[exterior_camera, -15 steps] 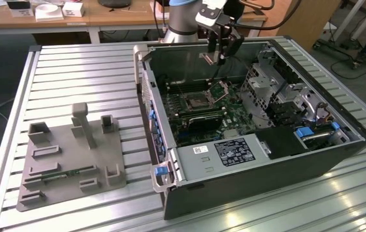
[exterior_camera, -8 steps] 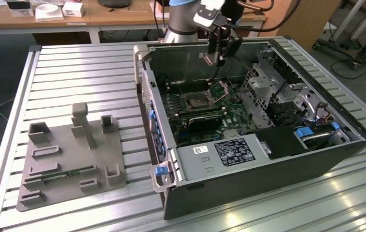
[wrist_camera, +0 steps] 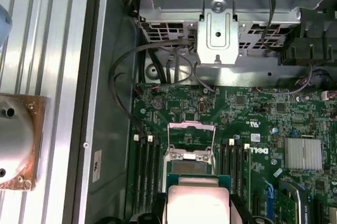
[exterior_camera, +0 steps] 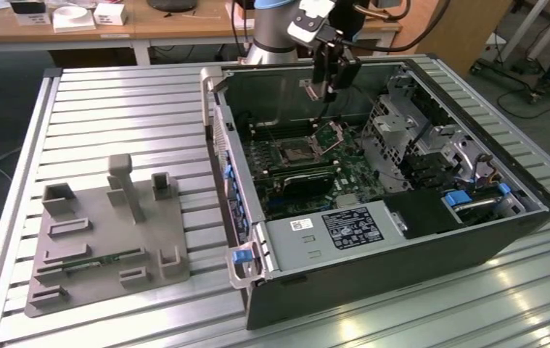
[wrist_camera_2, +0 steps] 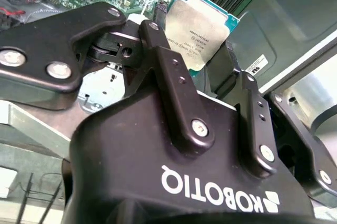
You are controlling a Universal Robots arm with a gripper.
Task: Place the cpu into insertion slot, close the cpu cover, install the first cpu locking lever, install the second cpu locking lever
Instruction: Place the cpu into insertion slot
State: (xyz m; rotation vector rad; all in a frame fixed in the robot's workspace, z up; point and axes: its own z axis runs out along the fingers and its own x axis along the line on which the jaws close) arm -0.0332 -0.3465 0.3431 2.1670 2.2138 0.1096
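The tool (wrist_camera_2: 192, 55) clamps the half-hidden cpu (wrist_camera_2: 197, 29), seemingly above the insertion slot (exterior_camera: 292, 154).

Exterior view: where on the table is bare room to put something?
Bare ribbed table between the grey fixture and the far edge, and in front of the computer case. Inside the case it is crowded; the pincer holds the cpu there.

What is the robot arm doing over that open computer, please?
The gripper holds the processor chip above the motherboard inside the open computer case. The socket looks empty, and its metal cover stands tilted up, so the chip is not yet seated.
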